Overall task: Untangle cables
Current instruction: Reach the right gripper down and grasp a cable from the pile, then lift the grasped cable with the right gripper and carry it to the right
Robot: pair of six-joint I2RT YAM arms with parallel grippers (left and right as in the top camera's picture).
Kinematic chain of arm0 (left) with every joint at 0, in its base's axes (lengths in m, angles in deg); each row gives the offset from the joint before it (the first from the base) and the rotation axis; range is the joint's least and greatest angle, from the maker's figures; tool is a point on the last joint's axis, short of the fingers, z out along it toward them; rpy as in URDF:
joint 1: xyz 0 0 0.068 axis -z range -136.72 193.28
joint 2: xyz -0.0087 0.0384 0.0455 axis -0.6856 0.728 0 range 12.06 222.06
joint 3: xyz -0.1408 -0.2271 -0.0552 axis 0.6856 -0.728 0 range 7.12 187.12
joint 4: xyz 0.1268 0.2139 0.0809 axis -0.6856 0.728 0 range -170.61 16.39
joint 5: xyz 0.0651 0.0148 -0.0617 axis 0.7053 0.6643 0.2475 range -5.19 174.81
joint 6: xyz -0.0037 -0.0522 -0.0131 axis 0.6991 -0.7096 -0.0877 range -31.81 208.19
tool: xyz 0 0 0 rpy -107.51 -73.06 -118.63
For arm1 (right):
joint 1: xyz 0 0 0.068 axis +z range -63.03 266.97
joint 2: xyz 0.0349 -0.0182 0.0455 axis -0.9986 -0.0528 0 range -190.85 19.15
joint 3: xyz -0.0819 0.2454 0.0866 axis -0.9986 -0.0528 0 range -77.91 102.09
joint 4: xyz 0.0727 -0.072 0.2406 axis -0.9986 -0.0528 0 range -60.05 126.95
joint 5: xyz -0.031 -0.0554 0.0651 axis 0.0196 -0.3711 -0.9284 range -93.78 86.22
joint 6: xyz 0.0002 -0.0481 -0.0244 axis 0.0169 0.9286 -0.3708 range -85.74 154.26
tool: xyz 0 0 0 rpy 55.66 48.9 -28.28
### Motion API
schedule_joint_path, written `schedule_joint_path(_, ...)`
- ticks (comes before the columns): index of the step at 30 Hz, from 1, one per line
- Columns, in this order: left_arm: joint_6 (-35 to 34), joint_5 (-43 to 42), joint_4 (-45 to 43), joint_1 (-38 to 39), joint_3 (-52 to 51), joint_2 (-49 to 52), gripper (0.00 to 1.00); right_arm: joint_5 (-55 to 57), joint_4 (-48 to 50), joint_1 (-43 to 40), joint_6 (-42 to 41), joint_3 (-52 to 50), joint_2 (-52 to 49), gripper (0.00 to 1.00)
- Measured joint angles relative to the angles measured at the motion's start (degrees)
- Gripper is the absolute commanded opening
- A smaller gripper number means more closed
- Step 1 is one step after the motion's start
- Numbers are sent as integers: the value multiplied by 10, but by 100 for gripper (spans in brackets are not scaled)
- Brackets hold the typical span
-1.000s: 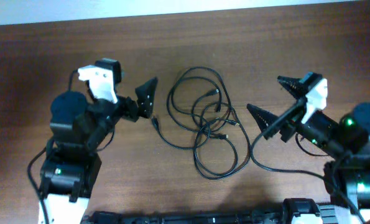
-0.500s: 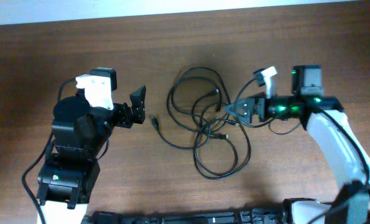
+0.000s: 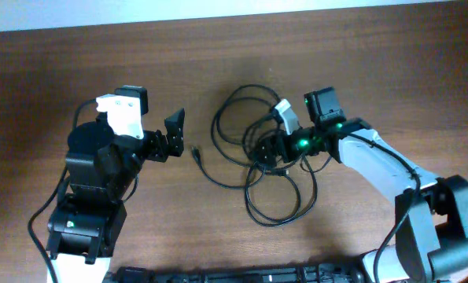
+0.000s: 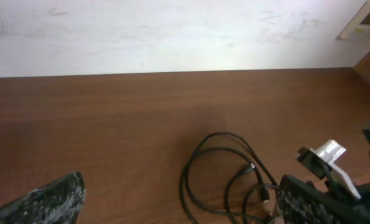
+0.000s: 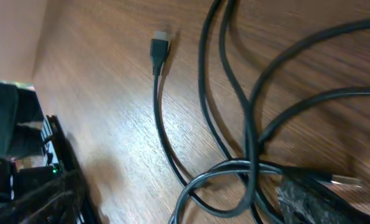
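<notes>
The cables [image 3: 253, 101] are thin black cords lying in tangled, overlapping loops on the wooden table [image 3: 359, 63] at the middle. One loose plug end [image 3: 196, 154] points left toward my left gripper [image 3: 175, 134], which is open, empty and a little left of the tangle. My right gripper [image 3: 267, 149] is open and low over the knot in the middle of the tangle. In the right wrist view the crossing cords [image 5: 250, 134] lie between its fingers [image 5: 185, 206], with a plug [image 5: 159, 46] farther off. The left wrist view shows the loops [image 4: 191, 167] ahead of its open jaws [image 4: 178, 211].
The left arm's base [image 3: 88, 212] stands at the front left. The right arm [image 3: 383, 169] stretches from the front right across to the tangle. A pale wall [image 4: 172, 31] borders the table's far edge.
My right arm has swung from the right side leftward and down into the middle of the tangle. My left gripper turned slightly, then stayed put. The cables lie as before.
</notes>
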Motion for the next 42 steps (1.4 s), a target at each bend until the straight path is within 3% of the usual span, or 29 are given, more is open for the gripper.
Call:
schedule_joint_path(7,0,0,0,0,0,0,99,44,70,35,-78,0,-72,99)
schedule_joint_path(14,0,0,0,0,0,0,99,45,75,65,-96,0,-74,99)
schedule_joint_path(15,0,0,0,0,0,0,99,45,86,81,-97,0,-74,89)
schedule_joint_path(16,0,0,0,0,0,0,99,46,94,96,-98,0,-74,56)
schedule_joint_path(17,0,0,0,0,0,0,99,50,99,109,-98,0,-74,5)
schedule_joint_path(22,0,0,0,0,0,0,99,60,97,115,-114,0,-75,4)
schedule_joint_path(24,0,0,0,0,0,0,99,72,53,115,-116,15,-73,4)
schedule_joint_path(28,0,2,0,0,0,0,99,160,-140,115,-74,160,-4,4)
schedule_joint_path(30,0,3,1,0,0,0,99,219,-190,114,-49,257,42,4)
schedule_joint_path(33,0,4,0,0,0,0,99,299,-203,113,-25,382,104,4)
schedule_joint_path(38,0,4,0,0,0,0,99,372,-204,113,28,484,135,4)
schedule_joint_path(42,0,4,0,0,0,0,99,420,-204,113,96,508,157,4)
